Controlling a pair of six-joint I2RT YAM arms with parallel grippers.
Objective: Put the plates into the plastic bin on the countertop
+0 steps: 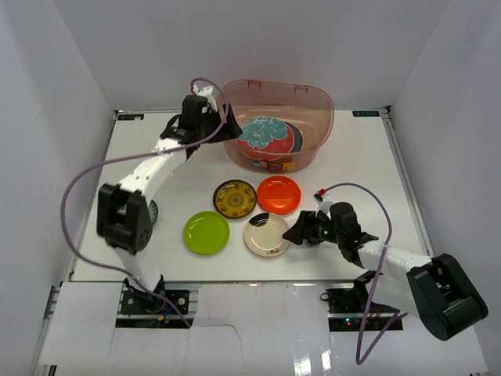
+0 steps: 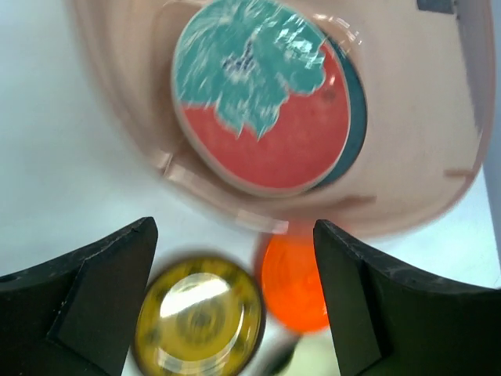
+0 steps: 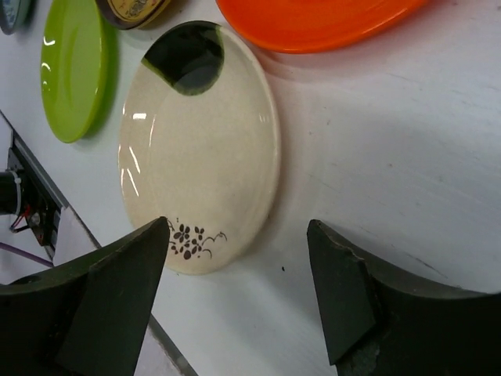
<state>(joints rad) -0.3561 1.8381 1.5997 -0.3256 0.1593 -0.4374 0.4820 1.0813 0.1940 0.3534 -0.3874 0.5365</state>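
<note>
The plastic bin (image 1: 322, 125) stands at the back of the countertop (image 1: 356, 164). A red-teal floral plate (image 1: 268, 135) lies in it on a dark teal plate (image 2: 357, 102). In front lie a brown-gold plate (image 1: 235, 198), an orange plate (image 1: 279, 194), a lime green plate (image 1: 207, 233) and a cream plate (image 1: 266, 234). My left gripper (image 1: 221, 127) hovers open and empty at the bin's left front rim. My right gripper (image 1: 296, 229) is open, low beside the cream plate's right edge. That edge (image 3: 235, 235) lies between its jaws.
A small bluish plate (image 1: 154, 211) peeks from behind the left arm's elbow. White walls close in the countertop on three sides. Purple cables loop from both arms. The left wrist view shows the brown-gold plate (image 2: 200, 321) and orange plate (image 2: 293, 282) below the bin wall (image 2: 407, 196).
</note>
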